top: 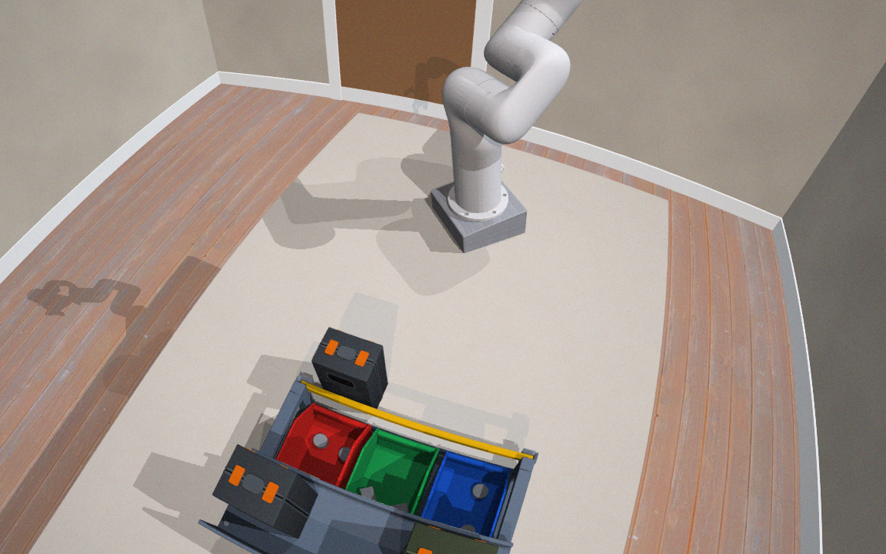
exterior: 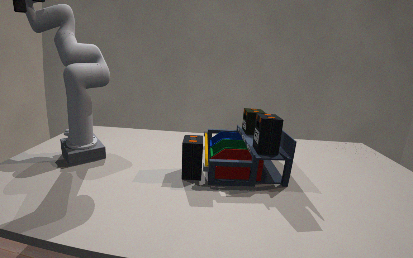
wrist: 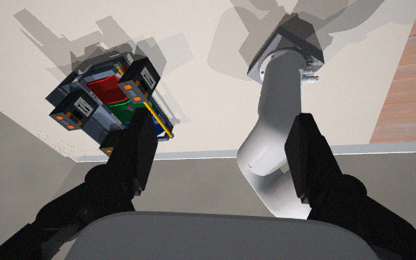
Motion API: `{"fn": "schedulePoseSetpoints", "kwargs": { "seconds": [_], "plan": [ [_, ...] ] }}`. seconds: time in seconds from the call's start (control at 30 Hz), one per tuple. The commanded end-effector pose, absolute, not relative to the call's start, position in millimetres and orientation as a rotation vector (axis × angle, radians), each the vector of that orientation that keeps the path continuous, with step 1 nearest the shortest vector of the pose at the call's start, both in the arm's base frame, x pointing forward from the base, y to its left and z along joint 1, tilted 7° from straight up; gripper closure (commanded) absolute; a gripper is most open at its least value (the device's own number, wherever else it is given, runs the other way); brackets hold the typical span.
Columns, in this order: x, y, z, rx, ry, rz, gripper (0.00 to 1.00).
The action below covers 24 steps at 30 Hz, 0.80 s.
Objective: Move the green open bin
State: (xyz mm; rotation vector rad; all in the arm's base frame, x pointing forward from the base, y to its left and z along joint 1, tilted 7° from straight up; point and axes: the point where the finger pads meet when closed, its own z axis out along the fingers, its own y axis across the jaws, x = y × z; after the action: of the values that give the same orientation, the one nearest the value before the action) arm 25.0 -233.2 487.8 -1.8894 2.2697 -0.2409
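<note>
Fingers spread wide, gripping nothing, gripper point(wrist: 219, 152) high above table point(exterior: 330, 199) — green bin point(top: 391, 468) on shelf point(top: 391, 513), between red bin point(top: 318, 441) and blue bin point(top: 470, 488).

The desk point(exterior: 330, 199) has a matt, pale beige top with a faint grain and no shine. The arm point(exterior: 79, 96) wears a smooth, satin white shell that looks like painted metal or hard plastic, on a dull grey base block point(top: 511, 231). The fingers are matt black, plastic-looking. The shelf point(exterior: 289, 150) is flat slate-grey, like painted metal, with a glossy yellow bar point(top: 418, 425) along its front. The green bin point(top: 391, 465), red bin point(top: 304, 441) and blue bin point(top: 456, 492) look like smooth moulded plastic with a slight sheen. The black cases point(exterior: 191, 157) are matt with orange latches. The floor point(top: 54, 358) is worn, streaked wooden planking.
</note>
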Motion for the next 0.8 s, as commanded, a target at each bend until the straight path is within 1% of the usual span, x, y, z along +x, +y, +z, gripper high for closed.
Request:
{"fn": "schedulePoseSetpoints", "kwargs": {
  "seconds": [0.0,0.2,0.37,0.77],
  "plan": [
    [24.3,-233.4,488.8,-1.904,2.264,-0.245,0.0],
    [24.3,-233.4,488.8,-1.904,2.264,-0.245,0.0],
    [24.4,-233.4,488.7,-2.238,2.107,-0.213,0.0],
    [24.4,-233.4,488.7,-2.238,2.107,-0.213,0.0]
  ]
}}
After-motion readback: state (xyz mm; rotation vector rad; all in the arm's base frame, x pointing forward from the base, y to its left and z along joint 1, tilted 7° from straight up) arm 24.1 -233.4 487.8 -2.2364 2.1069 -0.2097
